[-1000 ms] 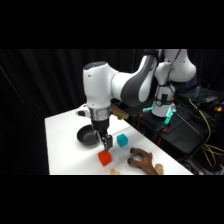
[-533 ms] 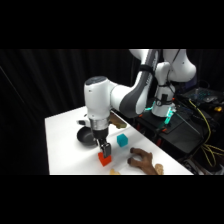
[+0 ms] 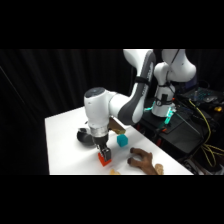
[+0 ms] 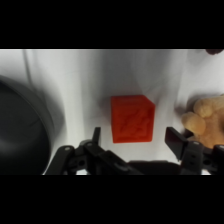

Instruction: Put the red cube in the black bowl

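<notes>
The red cube [image 3: 104,159] [image 4: 132,119] rests on the white table near its front edge. My gripper [image 3: 103,150] [image 4: 135,139] has come down right over it and is open. In the wrist view one fingertip [image 4: 96,137] stands left of the cube and the other [image 4: 175,140] right of it, each with a gap to the cube's sides. The black bowl [image 3: 84,135] [image 4: 25,125] sits just left of and behind the cube, partly hidden by the arm in the side view.
A teal cube [image 3: 121,141] lies right of the gripper. A brown lumpy object [image 3: 145,161] [image 4: 205,112] lies further right near the front edge, and a small yellowish piece [image 3: 116,171] is by the table edge. Black equipment and cables [image 3: 180,130] stand at the right.
The arm has lowered, bringing the gripper from above the table down around the red cube. The cube and bowl have not moved.
</notes>
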Available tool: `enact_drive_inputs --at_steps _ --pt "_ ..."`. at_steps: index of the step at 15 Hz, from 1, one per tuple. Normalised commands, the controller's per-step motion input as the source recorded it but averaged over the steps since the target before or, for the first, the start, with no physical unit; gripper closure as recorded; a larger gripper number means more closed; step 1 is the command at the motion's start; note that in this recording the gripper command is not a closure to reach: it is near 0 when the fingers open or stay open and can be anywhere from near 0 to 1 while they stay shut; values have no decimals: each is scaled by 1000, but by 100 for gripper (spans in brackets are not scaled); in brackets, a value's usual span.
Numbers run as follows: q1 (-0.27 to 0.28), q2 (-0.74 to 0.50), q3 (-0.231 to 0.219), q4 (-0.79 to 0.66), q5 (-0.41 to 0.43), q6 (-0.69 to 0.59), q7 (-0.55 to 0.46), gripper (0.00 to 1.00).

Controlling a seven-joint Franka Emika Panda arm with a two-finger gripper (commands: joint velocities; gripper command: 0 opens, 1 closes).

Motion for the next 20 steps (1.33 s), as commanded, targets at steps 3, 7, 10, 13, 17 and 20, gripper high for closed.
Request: enact_drive_inputs --at_steps 3,7,10,13,17,20 --pt "13 136 -33 109 49 80 7 0" --pt "22 104 -16 106 59 49 11 100" --pt "35 -21 -14 46 64 -5 28 100" --pt "63 -206 -13 -53 70 -173 67 100" --pt "86 -480 -13 -124 48 -403 89 100" --pt "-9 -564 -2 -56 46 -525 6 100"
